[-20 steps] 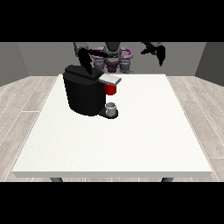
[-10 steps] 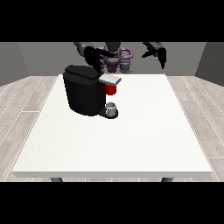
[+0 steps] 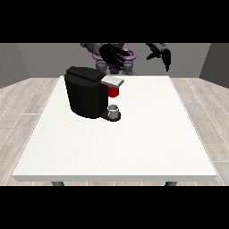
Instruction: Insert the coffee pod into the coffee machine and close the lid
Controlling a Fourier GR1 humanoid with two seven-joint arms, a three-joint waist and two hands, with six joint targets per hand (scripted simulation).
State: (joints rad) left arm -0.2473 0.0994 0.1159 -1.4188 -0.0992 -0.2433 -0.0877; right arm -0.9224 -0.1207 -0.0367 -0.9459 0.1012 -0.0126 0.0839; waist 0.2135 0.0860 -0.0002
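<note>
**Both hands above the table's far edge, coffee machine below and in front of them**

Front view: the black coffee machine (image 3: 87,93) stands on the white table (image 3: 134,143), towards the view's left and in the far half of the top. Its grey lid (image 3: 112,81) lies flat across the top of the brew head, reaching out to the view's right. Just under the lid sits a red part (image 3: 113,91); whether this is the coffee pod or a piece of the machine cannot be told from here. Below it, on the machine's base, stands a small grey cup (image 3: 113,110).

The hand at the view's left (image 3: 114,55) hangs in the air above and slightly behind the machine, near the lid but apart from it. Its fingers are spread and relaxed, pointing down and towards the view's right, and they hold nothing. The lid's near end lies directly below this hand, with clear space between the two.

The hand at the view's right (image 3: 162,53) is raised over the table's far edge, well apart from the machine and from the lid. Its fingers hang downward, straight rather than curled, and it carries nothing.

Between the hands, behind the table, the robot's torso (image 3: 127,60) shows purple and grey parts.
</note>
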